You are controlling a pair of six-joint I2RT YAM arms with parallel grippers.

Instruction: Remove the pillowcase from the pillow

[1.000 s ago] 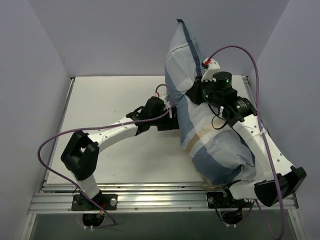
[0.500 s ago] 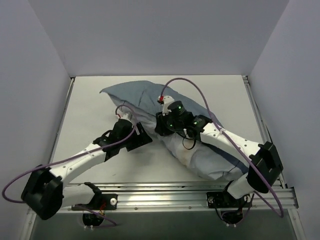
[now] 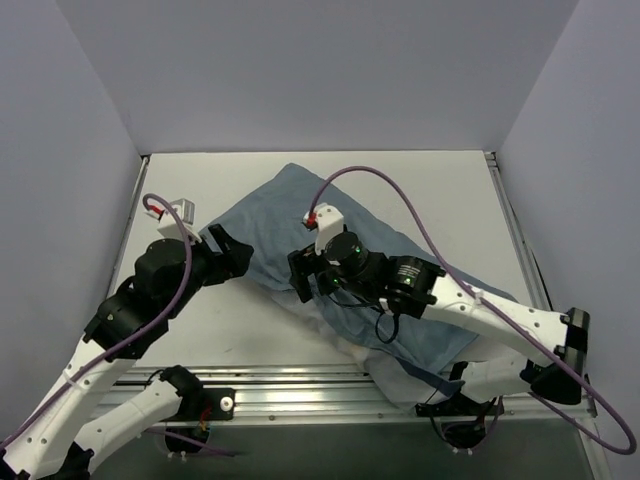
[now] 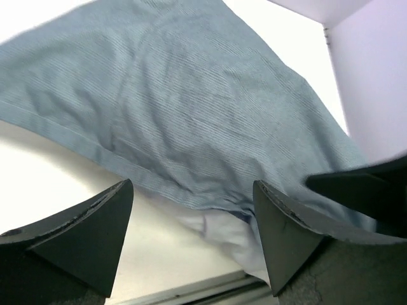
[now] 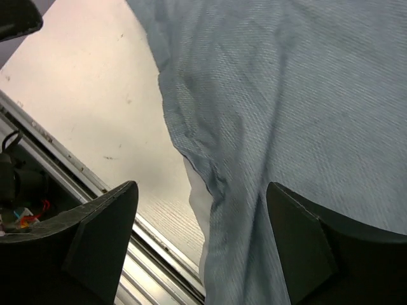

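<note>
— On the table, from its middle toward the near right, the pillowcase lies flat with a plain blue-grey side up. The pillow is hidden inside, and the white strip under the near hem is the case's other side. Do the arms hold anything?
— No. The left gripper hovers over the cloth with its jaws wide apart and nothing between them. The right gripper is the same, high above the cloth.
— Then what can go wrong, in your opinion?
— I think the main danger is a pinch that takes too much. The pillow lies inside the case, so a finger that goes deep can catch both layers. Then the pillow travels together with the case instead of coming out.
— And a shallow pinch?
— It can slip off, because the cloth looks thin and loose. Also both grippers are above the same cloth, so they may bump each other. And the near end of the bundle lies close to the metal rail; a strong pull toward the bases could drag it off the table
</note>
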